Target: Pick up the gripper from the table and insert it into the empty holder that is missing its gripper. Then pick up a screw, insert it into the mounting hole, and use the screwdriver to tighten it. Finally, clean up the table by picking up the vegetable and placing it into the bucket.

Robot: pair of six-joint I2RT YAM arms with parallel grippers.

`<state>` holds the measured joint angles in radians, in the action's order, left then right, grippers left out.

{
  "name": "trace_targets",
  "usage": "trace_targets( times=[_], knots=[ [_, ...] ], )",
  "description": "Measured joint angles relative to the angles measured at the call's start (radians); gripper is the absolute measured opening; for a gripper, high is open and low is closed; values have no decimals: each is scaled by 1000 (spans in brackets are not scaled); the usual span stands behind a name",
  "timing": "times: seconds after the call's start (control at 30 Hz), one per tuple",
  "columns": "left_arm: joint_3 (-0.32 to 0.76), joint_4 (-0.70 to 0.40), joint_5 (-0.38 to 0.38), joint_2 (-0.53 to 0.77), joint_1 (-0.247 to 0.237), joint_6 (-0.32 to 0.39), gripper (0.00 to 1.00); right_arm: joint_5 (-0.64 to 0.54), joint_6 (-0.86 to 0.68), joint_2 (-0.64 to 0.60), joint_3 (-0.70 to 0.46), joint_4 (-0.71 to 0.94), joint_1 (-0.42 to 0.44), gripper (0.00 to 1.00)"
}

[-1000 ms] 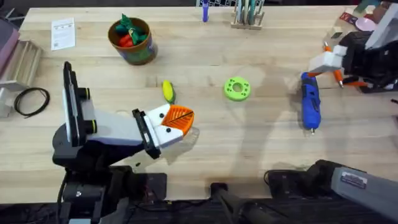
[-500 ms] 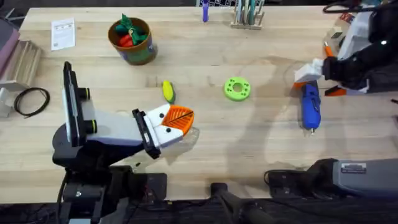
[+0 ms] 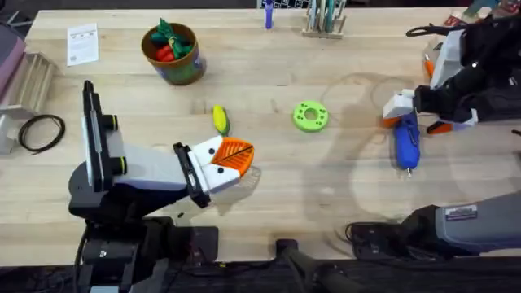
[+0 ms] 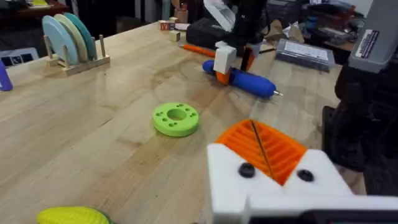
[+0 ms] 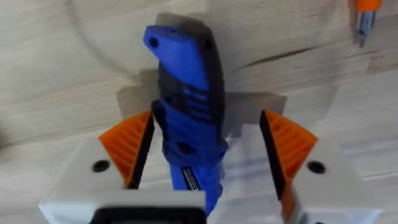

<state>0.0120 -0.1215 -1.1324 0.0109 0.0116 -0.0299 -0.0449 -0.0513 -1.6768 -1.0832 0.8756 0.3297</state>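
Observation:
The blue screwdriver [image 3: 406,142] [image 4: 249,81] lies on the table at the right, bit toward the front edge. My right gripper [image 3: 400,110] [image 4: 222,62] [image 5: 205,146] hovers over its rear end, open, with one orange pad on each side of the blue body [image 5: 183,93]. My left gripper [image 3: 236,159] [image 4: 256,140] rests low at centre-left, shut, its white brackets holding orange ribbed pads pressed together. The yellow vegetable [image 3: 220,120] [image 4: 71,216] lies just beyond it. The olive-gold bucket [image 3: 175,69] stands at the back left with red and green toys inside. A loose gripper and screws are out of view.
A flat green disc [image 3: 310,115] [image 4: 176,118] sits mid-table. A thin orange stick [image 3: 429,61] [image 5: 364,18] lies at the far right. A rack [image 3: 326,24] stands at the back edge. A paper card [image 3: 82,43] and black cable coil [image 3: 41,132] lie at the left.
My right gripper has moved left and lower, from beside the screwdriver's far end to astride its rear. The left arm has not moved.

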Motion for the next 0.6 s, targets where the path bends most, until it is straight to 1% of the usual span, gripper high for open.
trace_targets(
  times=[0.17, 0.37, 0.6],
  knots=[
    [0, 0, 0, 0, 0, 0, 10, -15, 25, 0, 8, -24, -22, 991],
    [0, 0, 0, 0, 0, 0, 10, -16, 54, 11, 52, -88, -58, 992],
    [0, -1, -11, 0, 0, 0, 10, -25, 82, 29, 79, -136, -61, 990]
  ],
)
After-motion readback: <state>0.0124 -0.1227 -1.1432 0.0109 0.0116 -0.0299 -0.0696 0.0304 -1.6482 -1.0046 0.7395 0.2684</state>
